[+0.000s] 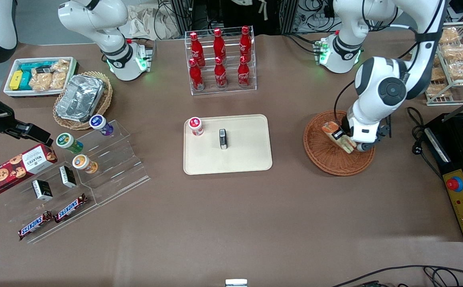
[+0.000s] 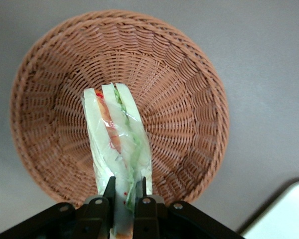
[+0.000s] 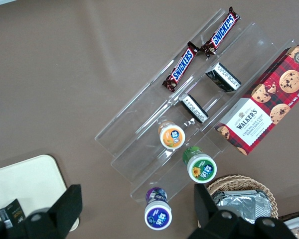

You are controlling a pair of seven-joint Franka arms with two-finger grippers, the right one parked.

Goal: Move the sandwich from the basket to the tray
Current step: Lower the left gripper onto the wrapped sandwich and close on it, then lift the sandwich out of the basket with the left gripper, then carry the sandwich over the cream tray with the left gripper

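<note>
The sandwich (image 1: 337, 136) (image 2: 118, 144), a plastic-wrapped wedge of pale bread with orange-red and green filling, is held just above the reddish-brown wicker basket (image 1: 327, 157) (image 2: 189, 99). My left gripper (image 1: 351, 143) (image 2: 124, 191) is shut on the sandwich, one finger on each flat side of its near end. The basket holds nothing else that I can see. The cream tray (image 1: 247, 153) (image 2: 284, 214) lies beside the basket, toward the parked arm's end of the table, with a small red-lidded cup (image 1: 195, 126) and a small dark box (image 1: 223, 138) on it.
A clear rack of red cola bottles (image 1: 220, 59) stands farther from the front camera than the tray. A black control box (image 1: 460, 187) and a wire shelf of bagged pastries (image 1: 454, 59) sit at the working arm's end. Snack displays (image 1: 67, 171) lie at the parked arm's end.
</note>
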